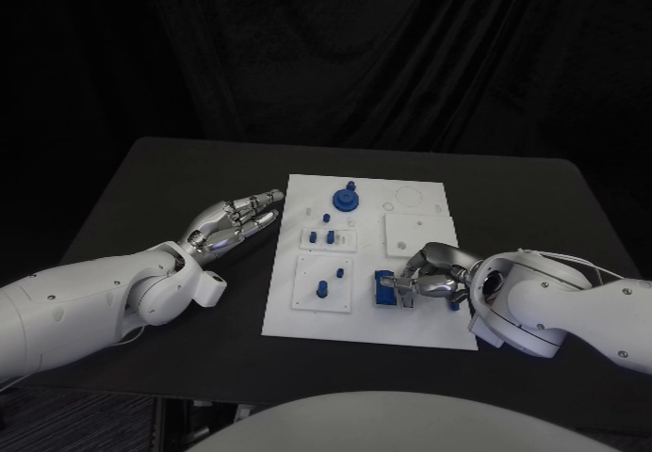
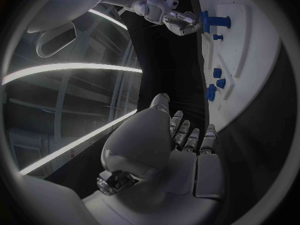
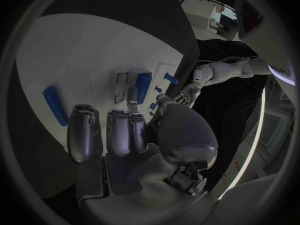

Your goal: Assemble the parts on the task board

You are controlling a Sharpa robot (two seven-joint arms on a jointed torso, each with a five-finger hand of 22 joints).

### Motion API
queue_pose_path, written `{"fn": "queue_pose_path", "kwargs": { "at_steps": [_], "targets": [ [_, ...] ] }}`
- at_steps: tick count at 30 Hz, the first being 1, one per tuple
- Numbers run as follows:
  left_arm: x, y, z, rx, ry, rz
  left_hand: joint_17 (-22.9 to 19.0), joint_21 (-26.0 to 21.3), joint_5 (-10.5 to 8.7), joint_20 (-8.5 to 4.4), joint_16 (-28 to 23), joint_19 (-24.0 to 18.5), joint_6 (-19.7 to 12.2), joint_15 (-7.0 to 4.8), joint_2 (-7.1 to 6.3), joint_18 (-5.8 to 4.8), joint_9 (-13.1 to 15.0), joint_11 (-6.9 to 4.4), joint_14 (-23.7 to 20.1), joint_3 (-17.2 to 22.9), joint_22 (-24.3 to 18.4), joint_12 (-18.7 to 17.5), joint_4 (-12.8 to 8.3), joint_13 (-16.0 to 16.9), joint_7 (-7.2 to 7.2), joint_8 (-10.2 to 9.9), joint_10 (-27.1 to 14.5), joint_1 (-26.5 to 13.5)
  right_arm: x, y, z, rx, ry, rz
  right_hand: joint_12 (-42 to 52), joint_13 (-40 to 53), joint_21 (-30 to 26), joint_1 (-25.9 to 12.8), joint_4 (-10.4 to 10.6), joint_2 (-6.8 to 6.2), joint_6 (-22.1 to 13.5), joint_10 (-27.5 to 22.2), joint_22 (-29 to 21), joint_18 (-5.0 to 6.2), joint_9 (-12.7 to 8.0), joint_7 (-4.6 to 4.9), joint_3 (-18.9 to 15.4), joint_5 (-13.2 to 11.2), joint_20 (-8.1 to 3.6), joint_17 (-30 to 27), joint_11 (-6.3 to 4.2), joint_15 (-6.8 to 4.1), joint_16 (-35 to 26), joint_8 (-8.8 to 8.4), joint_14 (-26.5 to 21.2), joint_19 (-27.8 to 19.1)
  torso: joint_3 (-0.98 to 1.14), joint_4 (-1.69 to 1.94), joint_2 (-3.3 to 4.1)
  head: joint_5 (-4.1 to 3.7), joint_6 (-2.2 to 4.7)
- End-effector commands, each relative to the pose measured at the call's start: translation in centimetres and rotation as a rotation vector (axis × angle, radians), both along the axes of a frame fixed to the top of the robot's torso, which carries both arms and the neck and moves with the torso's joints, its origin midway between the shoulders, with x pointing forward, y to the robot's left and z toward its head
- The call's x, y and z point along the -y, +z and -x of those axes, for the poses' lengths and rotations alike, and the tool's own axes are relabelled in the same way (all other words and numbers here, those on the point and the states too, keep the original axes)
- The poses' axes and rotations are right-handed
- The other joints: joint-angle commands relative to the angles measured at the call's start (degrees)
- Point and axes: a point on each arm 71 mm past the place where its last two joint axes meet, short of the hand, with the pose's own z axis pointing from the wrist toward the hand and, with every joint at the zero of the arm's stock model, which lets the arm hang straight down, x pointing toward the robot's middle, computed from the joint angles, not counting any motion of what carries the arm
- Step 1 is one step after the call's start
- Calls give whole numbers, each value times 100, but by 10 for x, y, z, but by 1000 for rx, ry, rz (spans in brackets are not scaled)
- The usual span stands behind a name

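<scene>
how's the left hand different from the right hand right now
The left hand is held over the bare black table beside the task board, while the right hand is over the board's near right part. The left hand's fingers are stretched out, touching no part; the right hand's fingers curl down at a blue part, though a grip is unclear. Both are silver hands on white arms.

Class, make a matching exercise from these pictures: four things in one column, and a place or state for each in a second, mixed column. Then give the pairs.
Things
1. left hand
2. right hand
3. round blue part
4. task board

Places or states
A. stands at the board's far end
B. white plate in the middle of the table
C. over the black table beside the board, holding nothing
D. at a blue part near the board's near end

Pairs: 1-C, 2-D, 3-A, 4-B
</scene>
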Motion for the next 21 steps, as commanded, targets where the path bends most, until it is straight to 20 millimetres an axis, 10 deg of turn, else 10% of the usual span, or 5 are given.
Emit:
{"fn": "queue_pose_path", "kwargs": {
  "at_steps": [1,14,18,21],
  "targets": [
    [1,1,1,14,-7,26,-7,30,-23,15,-21,-3,0,3,-10,65,5,19,-2,21,-7,23,-17,1,54,9,-7,30,1,8,0,78,3,-42,15,1510,-11,131,-53,7,-22,618,1232,30,55,-21,-11,135,36,347,24,46,22,75,398,289,0,-1,2,1,-1],
    [1,1,1,14,-6,25,-7,31,-23,18,-21,0,11,4,-15,65,7,24,-2,21,-2,30,-20,3,63,11,-1,33,15,14,2,68,14,-3,15,1510,5,652,-300,30,-152,618,1237,26,340,-58,-32,143,5,374,-11,13,42,416,403,297,-7,13,-6,-33,-1],
    [1,1,1,15,-4,23,-7,32,-22,18,-21,1,10,5,-15,65,6,25,-2,21,0,31,-21,3,63,11,0,34,24,16,3,99,4,38,15,1510,-19,660,-216,64,-320,618,1229,30,297,-13,-51,871,24,331,27,43,25,377,393,286,-3,-4,-1,-73,-1],
    [0,1,1,15,-1,22,-7,32,-21,18,-21,0,12,5,-15,65,7,25,-2,21,-1,31,-21,3,63,12,-1,34,32,17,5,115,-2,85,15,1510,-21,632,-172,55,-305,618,1228,31,278,-13,-70,970,29,322,27,45,22,382,391,285,-4,-2,0,-107,-1]
  ]
}}
